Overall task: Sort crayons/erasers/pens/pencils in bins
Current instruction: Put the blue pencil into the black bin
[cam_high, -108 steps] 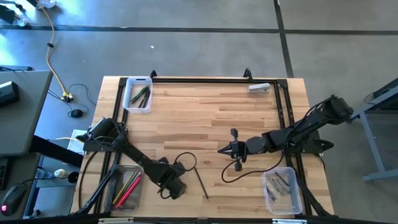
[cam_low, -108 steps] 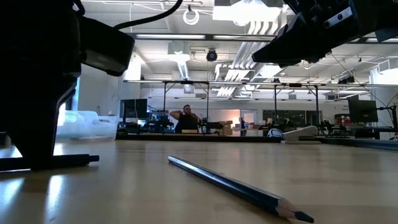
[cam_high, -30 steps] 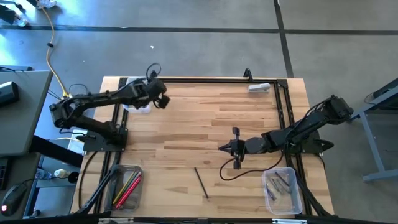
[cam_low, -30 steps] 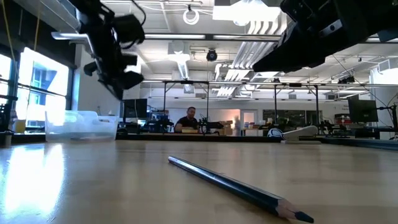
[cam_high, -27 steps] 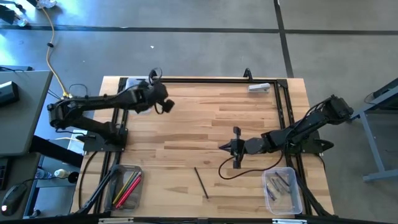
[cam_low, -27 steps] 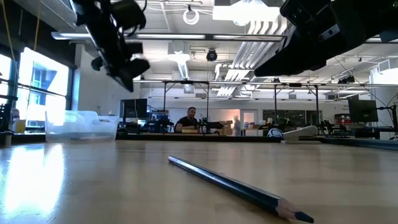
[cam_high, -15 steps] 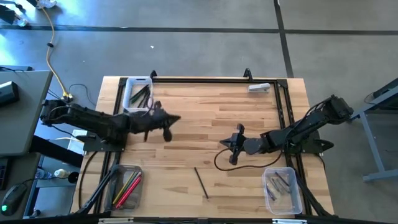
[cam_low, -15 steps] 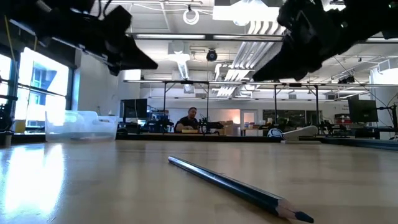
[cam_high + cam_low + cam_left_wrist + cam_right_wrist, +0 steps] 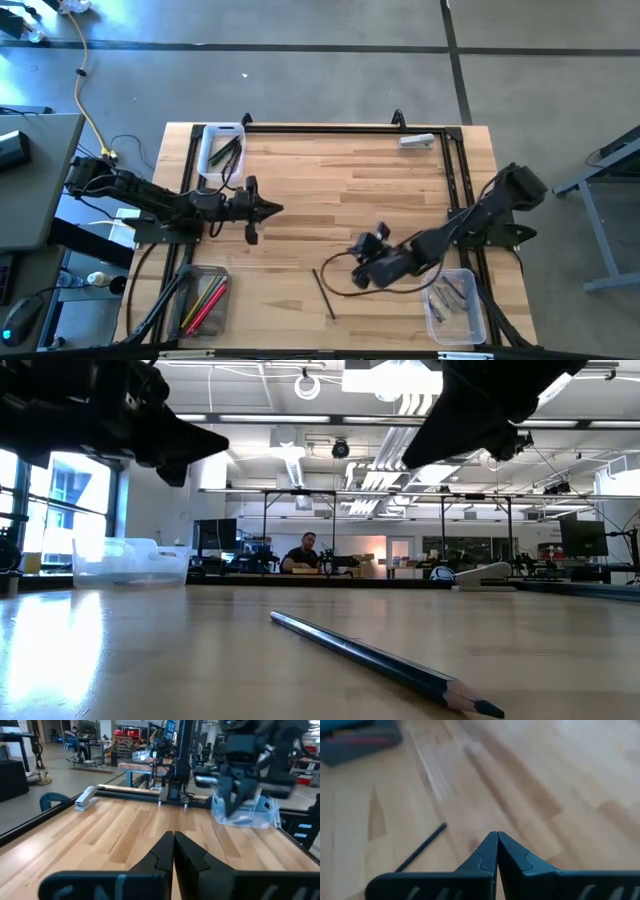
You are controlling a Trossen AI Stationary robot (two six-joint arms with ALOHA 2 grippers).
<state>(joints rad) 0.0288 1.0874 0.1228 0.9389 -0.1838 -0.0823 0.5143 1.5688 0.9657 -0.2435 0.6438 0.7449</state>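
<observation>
The right claw [image 9: 496, 851], its two dark tapered fingers pressed together and holding nothing, hovers low over the pale, straight-grained wooden worktop [image 9: 330, 190], with the one loose item, a thin dark pencil [image 9: 324, 293] with a sharpened tip, lying flat just at its 9 o'clock in the high view. The step in hand looks like the approach to this last stray stick; the next move would call for the fingers to part, line up across the slim shaft and come down squarely, since so narrow and smooth a rod can roll or slip away. At 3 o'clock of that claw, touching the worktop's near right corner, sits the grey-tinted clear plastic bin [image 9: 455, 305] with rounded corners, holding grey sticks. The left claw [image 9: 173, 851], likewise closed and empty, waits over the left half of the worktop. At its 7 o'clock stands a clear tub of red, pink and yellow sticks [image 9: 205, 299], and at its 12 o'clock the white-rimmed clear bin [image 9: 222, 151] with green sticks.
</observation>
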